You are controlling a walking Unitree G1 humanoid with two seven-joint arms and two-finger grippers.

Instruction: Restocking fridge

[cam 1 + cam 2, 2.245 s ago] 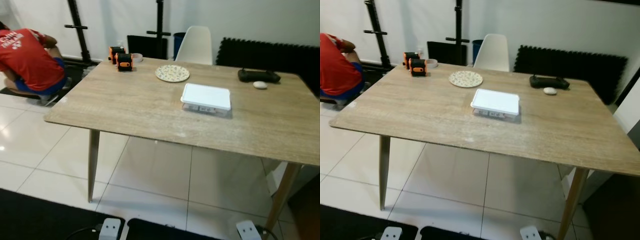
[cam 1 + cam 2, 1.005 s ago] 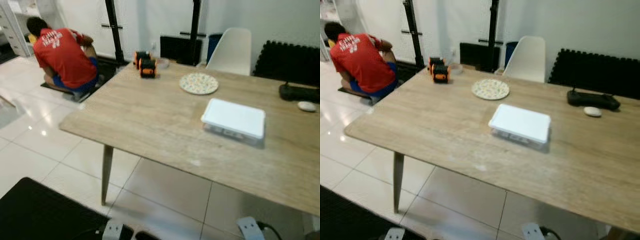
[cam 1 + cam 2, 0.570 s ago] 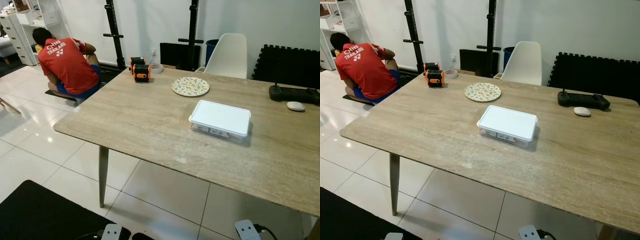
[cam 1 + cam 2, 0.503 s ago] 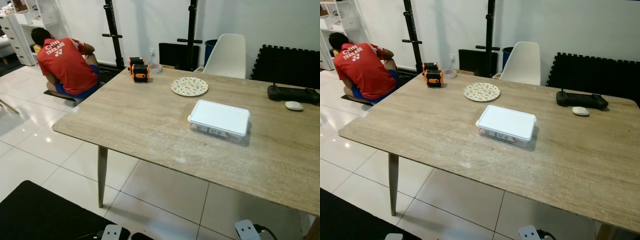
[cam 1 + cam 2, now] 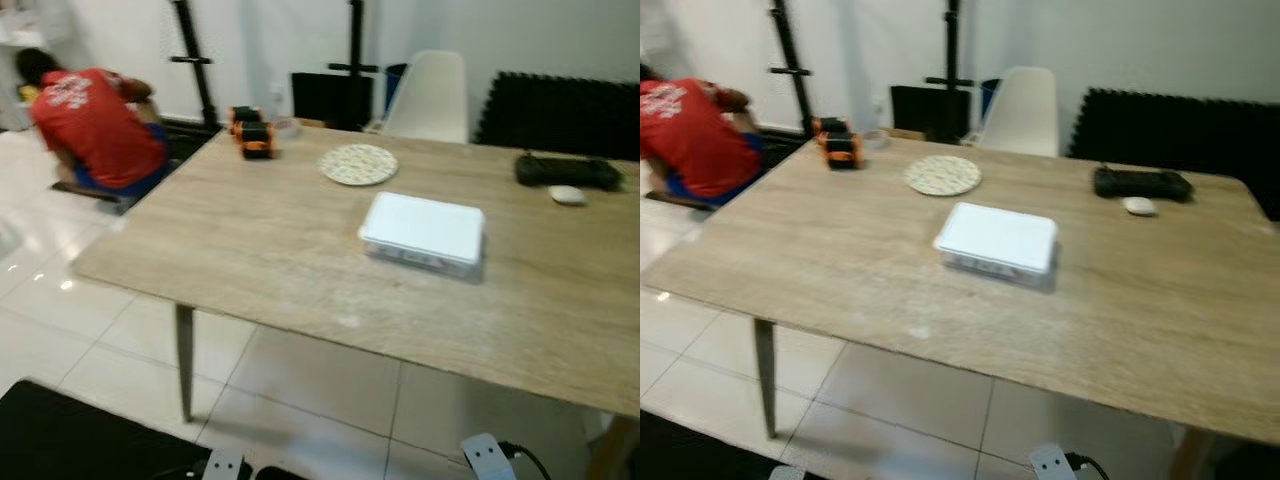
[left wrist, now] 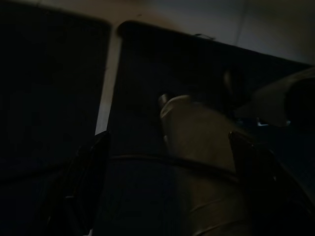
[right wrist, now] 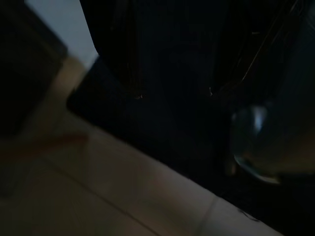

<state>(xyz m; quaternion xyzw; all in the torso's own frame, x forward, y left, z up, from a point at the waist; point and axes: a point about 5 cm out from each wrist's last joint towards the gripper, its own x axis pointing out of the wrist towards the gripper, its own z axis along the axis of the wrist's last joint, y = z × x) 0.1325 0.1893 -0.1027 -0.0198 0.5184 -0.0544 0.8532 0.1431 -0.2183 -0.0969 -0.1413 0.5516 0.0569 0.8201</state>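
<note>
Person in red shirt (image 5: 85,125) crouches far left on floor. White-lidded food container (image 5: 423,232) sits mid desk (image 5: 250,240), untouched, patterned plate (image 5: 358,164) behind it. Both arms hang low, jaws' state unclear. No fridge visible; restocking barely begun.

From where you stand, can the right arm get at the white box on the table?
Probably not yet. The white box sits mid-table, well back from the near edge, with nothing around it to block a reach. The right gripper hangs low over the floor, so stepping closer looks needed first.
</note>
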